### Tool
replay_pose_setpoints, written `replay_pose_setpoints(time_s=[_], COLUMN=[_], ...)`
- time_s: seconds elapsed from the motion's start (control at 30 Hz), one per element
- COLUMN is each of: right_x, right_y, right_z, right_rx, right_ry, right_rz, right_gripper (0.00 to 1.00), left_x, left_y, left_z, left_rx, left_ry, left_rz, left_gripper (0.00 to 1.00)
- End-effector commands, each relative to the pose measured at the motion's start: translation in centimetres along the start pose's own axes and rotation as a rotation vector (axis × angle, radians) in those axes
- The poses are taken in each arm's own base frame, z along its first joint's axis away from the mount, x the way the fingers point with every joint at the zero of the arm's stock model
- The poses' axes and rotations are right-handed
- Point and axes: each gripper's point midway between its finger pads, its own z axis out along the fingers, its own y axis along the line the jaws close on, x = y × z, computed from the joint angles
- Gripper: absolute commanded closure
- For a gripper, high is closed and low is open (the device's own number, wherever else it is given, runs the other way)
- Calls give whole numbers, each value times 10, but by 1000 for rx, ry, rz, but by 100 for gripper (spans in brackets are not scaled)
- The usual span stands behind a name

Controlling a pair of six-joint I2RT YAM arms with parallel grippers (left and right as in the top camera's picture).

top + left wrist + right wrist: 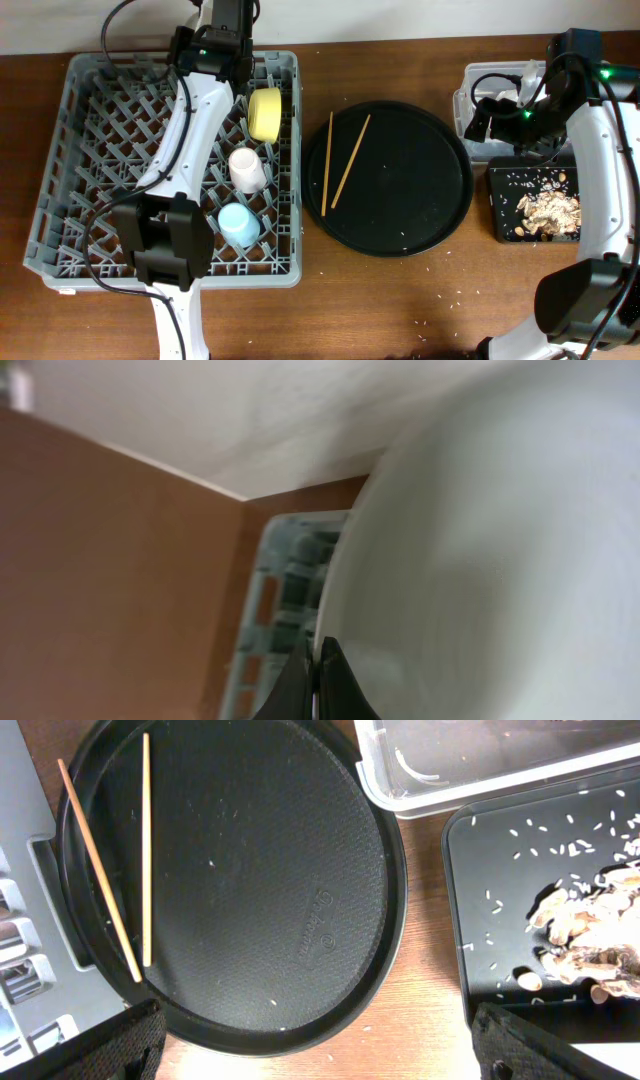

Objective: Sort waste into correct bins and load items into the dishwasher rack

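My left gripper (318,680) is shut on the rim of the pale grey-white plate (480,560), which fills the left wrist view. Overhead, that gripper (226,40) is over the far edge of the grey dishwasher rack (60,160), and the arm hides the plate. The yellow bowl (265,113), white cup (246,168) and light blue cup (238,224) sit in the rack. Two chopsticks (350,160) (146,840) lie on the round black tray. My right gripper (497,118) (315,1050) is open and empty, over the table between the round tray and the bins.
The round black tray (420,180) (280,900) sits mid-table. At the right are the clear tub (470,75) (480,760) and the shallow black tray (505,200) (480,900), which holds tan food scraps (550,210) (590,940). White grains dot the shallow tray.
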Motion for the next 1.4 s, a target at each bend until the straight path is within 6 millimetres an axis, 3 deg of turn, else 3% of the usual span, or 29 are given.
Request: replay_pose_setpoints(time_s=[0.0, 0.13, 0.33, 0.4, 0.5, 0.57, 0.73, 0.87, 0.97, 1.03, 1.1, 1.2, 1.37], right_x=[-4, -4, -4, -4, -4, -4, -4, -4, -4, -4, -4, -4, -4], right_y=[0, 0, 0, 0, 0, 0, 0, 0, 0, 0, 0, 0, 0], right_z=[-9, -9, -9, -9, -9, -9, -9, -9, -9, -9, -9, -9, -9], right_rx=[6, 6, 6, 6, 6, 6, 6, 6, 6, 6, 6, 6, 6], right_ry=[-32, -32, -32, -32, -32, -32, -32, -32, -32, -32, -32, -32, -32], right_rz=[3, 3, 3, 3, 3, 3, 3, 3, 3, 3, 3, 3, 3], right_gripper=[2, 1, 1, 1, 2, 2, 2, 1, 2, 2, 2, 2, 2], left_x=[12, 12, 5, 9, 17, 18, 11, -12, -27, -28, -21, 6, 49], left_y=[8, 9, -42, -49, -60, -70, -76, -76, -82, -99, -120, -166, -254], left_z=[9, 10, -11, -14, -16, -16, -21, -58, -101, -138, -166, -204, -236], left_rx=[-131, -137, 55, 90, 152, 212, 269, 490, 730, 915, 1029, 1102, 1142], left_ry=[52, 55, 6, 15, 33, 34, 20, -1, -6, 29, 62, 148, 237], left_rz=[38, 37, 102, 131, 164, 146, 59, -68, -163, -212, -177, -60, 135], left_gripper=[100, 100, 99, 89, 58, 48, 44, 42, 42, 42, 43, 43, 52])
